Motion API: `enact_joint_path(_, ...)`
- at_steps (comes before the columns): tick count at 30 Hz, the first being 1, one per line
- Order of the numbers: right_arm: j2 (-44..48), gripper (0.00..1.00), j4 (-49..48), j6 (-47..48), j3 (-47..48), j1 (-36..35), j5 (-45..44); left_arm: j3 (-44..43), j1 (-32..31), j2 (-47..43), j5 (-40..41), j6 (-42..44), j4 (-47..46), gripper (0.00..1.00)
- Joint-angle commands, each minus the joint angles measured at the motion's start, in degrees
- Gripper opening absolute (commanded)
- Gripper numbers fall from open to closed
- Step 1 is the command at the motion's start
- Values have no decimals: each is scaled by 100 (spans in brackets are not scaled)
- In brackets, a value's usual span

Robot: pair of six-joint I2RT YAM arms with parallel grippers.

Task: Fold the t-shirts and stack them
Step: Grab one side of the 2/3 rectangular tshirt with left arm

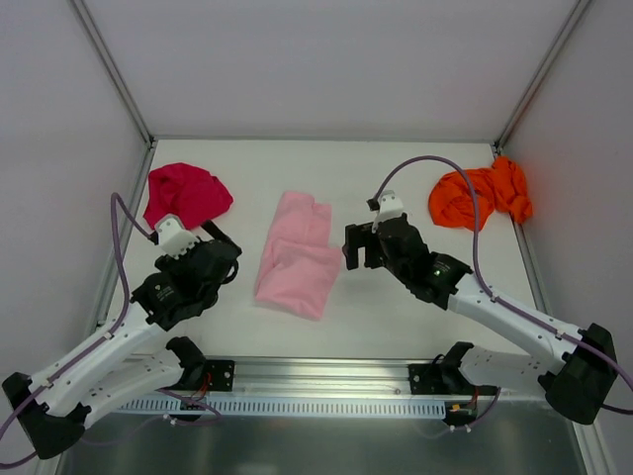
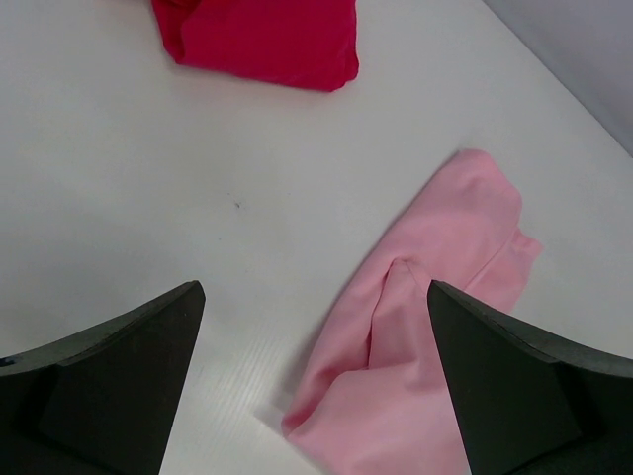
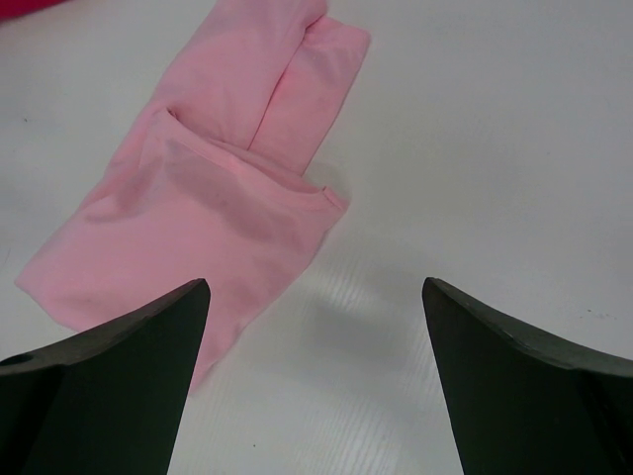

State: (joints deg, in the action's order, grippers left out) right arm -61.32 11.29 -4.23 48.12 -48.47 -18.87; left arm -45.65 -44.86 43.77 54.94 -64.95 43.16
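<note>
we've got white table [image 1: 396,178] | pink t-shirt [image 1: 297,259] folded-ish, dead centre | magenta-red t-shirt [image 1: 185,193] bunched far left | orange t-shirt [image 1: 480,195] crumpled far right by the wall | left gripper [image 1: 229,259] spread wide, empty, just left of pink | right gripper [image 1: 349,247] same deal, just right of it

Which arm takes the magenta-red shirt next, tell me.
Left, likely: the left hand is open right beside the magenta-red shirt; the right hand sits beyond the pink shirt.

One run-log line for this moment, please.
left claw: open, empty | right claw: open, empty | pink t-shirt: roughly folded, centre | magenta-red t-shirt: bunched, far left | orange t-shirt: bunched, far right | stack: none
</note>
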Motion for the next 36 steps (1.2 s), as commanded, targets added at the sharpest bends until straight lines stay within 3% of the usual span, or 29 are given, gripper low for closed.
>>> enact_joint_path(1,-169,95,-303,10,75,-84,182,475,424,-446,-650,658,-770,99)
enact_joint_path(2,-222,95,-311,19,75,-84,165,661,530,-735,-1077,989,-1043,99)
enact_joint_path(6,-301,95,-373,10,40,-93,182,996,830,-1624,-1353,1097,-1063,99)
enact_joint_path(9,-380,95,-382,36,101,-110,130,1276,830,-1565,-1931,1432,-1580,99)
enact_joint_path(19,-539,95,-241,150,224,-128,-363,2780,664,-1073,-4306,2109,-5201,99)
enact_joint_path(24,-556,95,-145,150,286,-128,-547,2842,-398,-1071,-3192,2372,-5282,99)
enact_joint_path(31,-794,95,49,150,585,-163,-644,2939,-997,-1292,-2594,1775,-4747,99)
enact_joint_path(36,-908,95,75,168,655,-216,-705,3264,-1165,-1327,-2745,1732,-5134,99)
